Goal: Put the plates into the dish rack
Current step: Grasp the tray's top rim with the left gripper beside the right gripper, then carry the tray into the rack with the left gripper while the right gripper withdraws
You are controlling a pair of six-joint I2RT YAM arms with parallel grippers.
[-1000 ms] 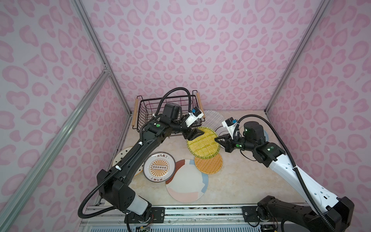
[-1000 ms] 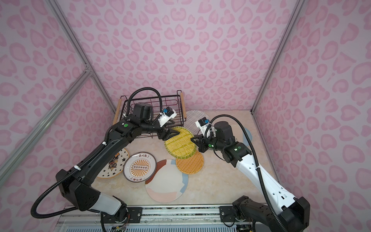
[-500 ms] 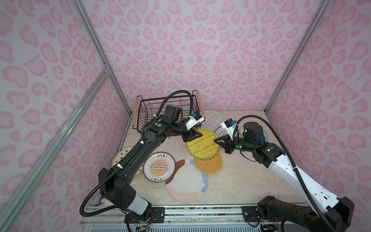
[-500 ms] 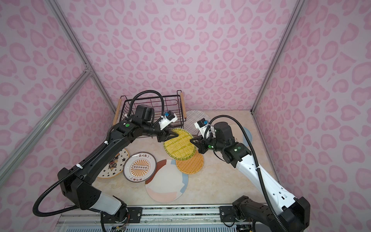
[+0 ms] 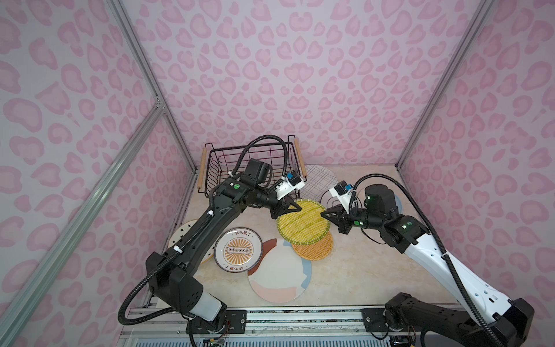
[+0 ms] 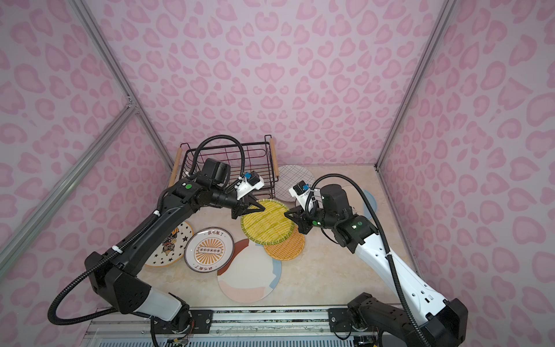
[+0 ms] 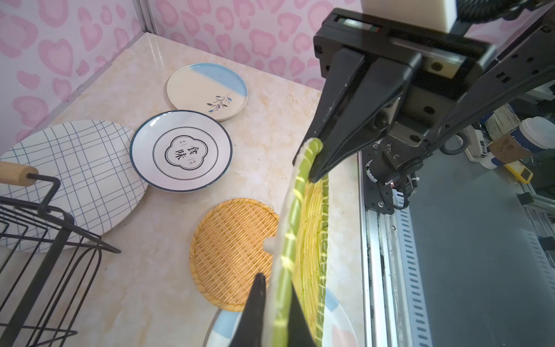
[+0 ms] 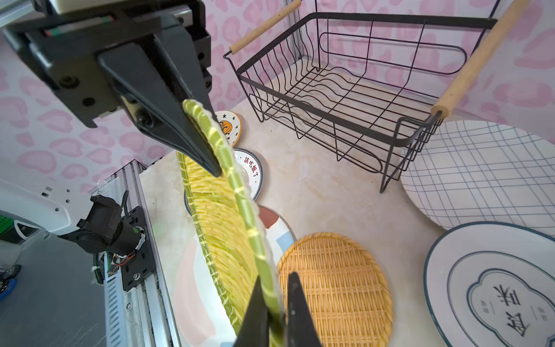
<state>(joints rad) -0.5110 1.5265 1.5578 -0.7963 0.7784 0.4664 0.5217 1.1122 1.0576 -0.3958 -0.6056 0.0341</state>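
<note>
The fingers of the left gripper (image 5: 295,208) are pinched tight on one edge of the round yellow-green woven plate (image 5: 301,223). The fingers of the right gripper (image 5: 323,214) are pinched tight on the edge across from it. Between them the plate is held up over part of the round orange woven plate (image 5: 313,251), which lies flat on the pale stone table (image 5: 360,270).

Behind the left gripper, in the back left corner, stands the black wire dish rack (image 5: 213,171) with wooden handles. Bare table lies between the rack's front edge and the woven plates. The round white plate with blue grid lines (image 5: 319,180) lies just beside the rack's right handle.

In both top views the right arm hides most of the round blue-and-cream plate (image 7: 207,90), but the left wrist view shows all of it. The right wrist view shows the wavy wires on the rack's floor, which the left arm partly covers from above.
</note>
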